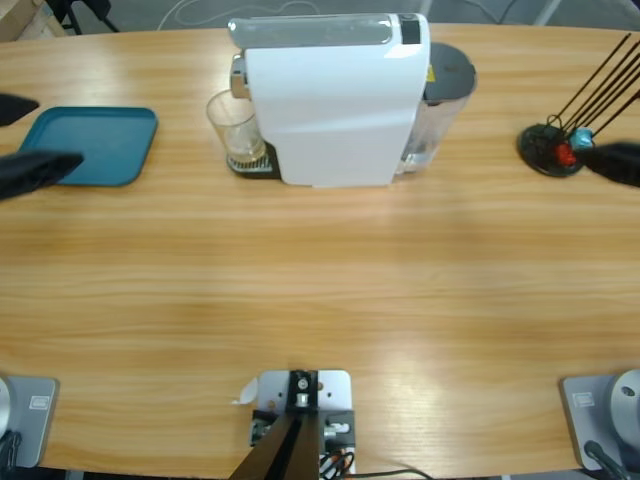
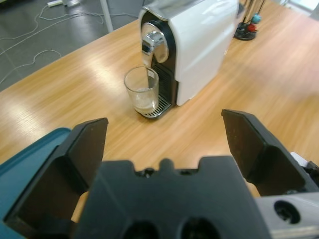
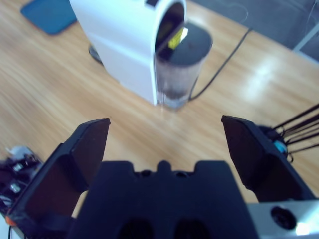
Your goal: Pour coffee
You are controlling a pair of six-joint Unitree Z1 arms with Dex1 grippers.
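Observation:
A small clear glass tumbler (image 1: 236,130) (image 2: 142,91) stands on the drip tray under the spout of the white coffee machine (image 1: 335,100) (image 2: 199,40). A thin layer of pale coffee (image 2: 143,103) lies in its bottom. My left gripper (image 1: 45,135) (image 2: 164,144) hovers open at the table's far left over a teal tray, well short of the glass. My right gripper (image 1: 612,160) (image 3: 164,144) is open at the far right edge, facing the machine's rear and its water tank (image 3: 177,69). Neither holds anything.
A teal tray (image 1: 100,145) (image 2: 20,164) (image 3: 47,15) lies at the left of the table. A black stand with thin rods (image 1: 550,150) (image 2: 246,30) (image 3: 286,142) sits at the right, close to my right gripper. A power cable (image 3: 222,62) runs off behind the machine.

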